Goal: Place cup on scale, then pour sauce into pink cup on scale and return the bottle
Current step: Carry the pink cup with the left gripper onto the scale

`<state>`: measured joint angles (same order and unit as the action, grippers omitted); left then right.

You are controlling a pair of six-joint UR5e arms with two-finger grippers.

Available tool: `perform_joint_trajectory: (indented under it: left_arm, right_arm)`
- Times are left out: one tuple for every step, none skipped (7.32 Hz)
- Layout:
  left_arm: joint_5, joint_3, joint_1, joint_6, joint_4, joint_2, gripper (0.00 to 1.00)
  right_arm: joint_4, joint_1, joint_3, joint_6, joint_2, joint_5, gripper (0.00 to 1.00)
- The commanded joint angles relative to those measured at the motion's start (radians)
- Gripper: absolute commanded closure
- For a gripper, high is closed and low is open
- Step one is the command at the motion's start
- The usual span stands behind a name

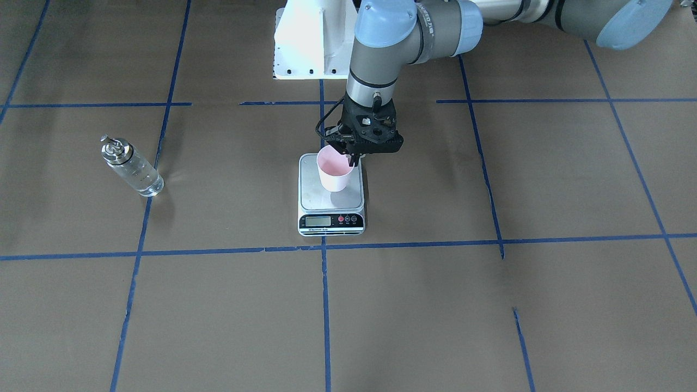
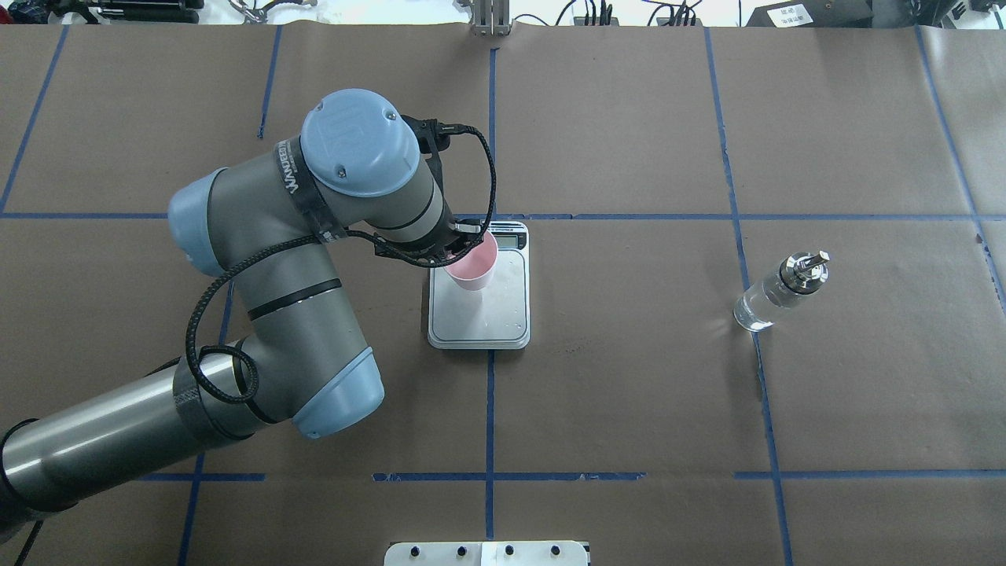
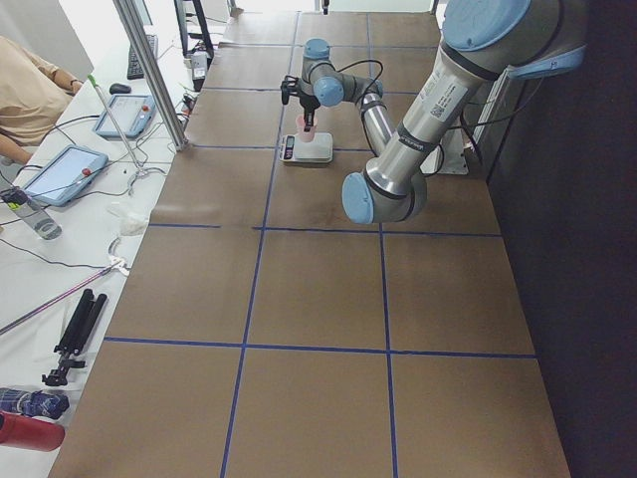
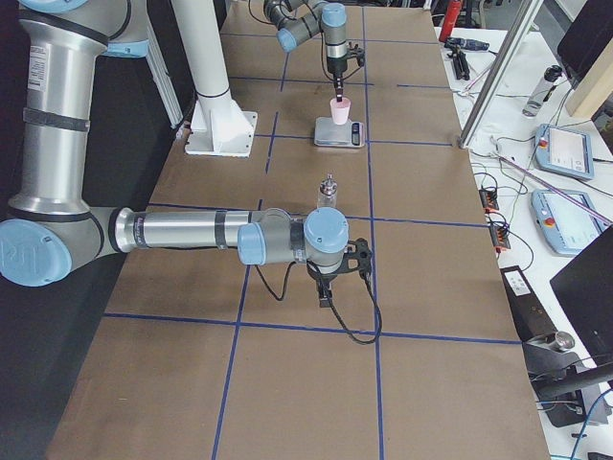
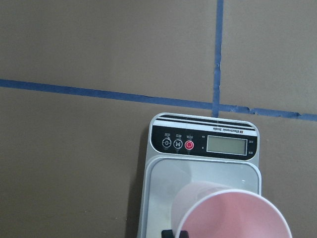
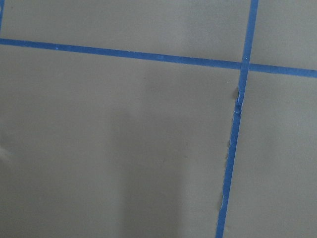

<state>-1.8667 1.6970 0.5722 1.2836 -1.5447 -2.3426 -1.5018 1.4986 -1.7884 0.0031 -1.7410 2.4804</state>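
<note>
The cup [image 1: 335, 173] is pinched at its rim by the jaws of the left arm [image 2: 299, 259] and is held tilted over the scale [image 1: 313, 190], toward the 11 o'clock corner of the platform as seen from overhead. Whether its base is touching the steel cannot be told. If it is let go at this lean, it is likely to be rocked or tipped over, and, being set off-centre, it could be rolled off the platform's edge. The thin rim may also be dented by the pinch, or the cup dragged along when the jaws are drawn away. The bottle [image 2: 774, 295] is seen upright on the table [image 2: 629, 393] at 3 o'clock from the scale, well apart. The jaws of the right arm [image 4: 192, 230] are shown only from the side, so whether they are spread or pressed together cannot be told.
</note>
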Motion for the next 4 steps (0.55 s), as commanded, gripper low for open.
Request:
perform_joint_trajectory:
  left_arm:
    - [0.020,-0.016,-0.018,-0.001,-0.015,0.011,1.00]
    - [0.020,-0.017,-0.021,-0.004,-0.017,0.011,0.98]
    - [0.020,-0.017,-0.022,-0.007,-0.018,0.011,0.90]
    - [0.020,-0.017,-0.022,-0.009,-0.029,0.012,0.81]
  right_arm:
    - [0.000,0.000,0.000,0.000,-0.002,0.000,0.00]
    - [0.000,0.000,0.000,0.000,-0.002,0.000,0.00]
    - [0.000,0.000,0.001,0.000,-0.002,0.000,0.00]
    - [0.000,0.000,0.003,0.000,-0.002,-0.001,0.00]
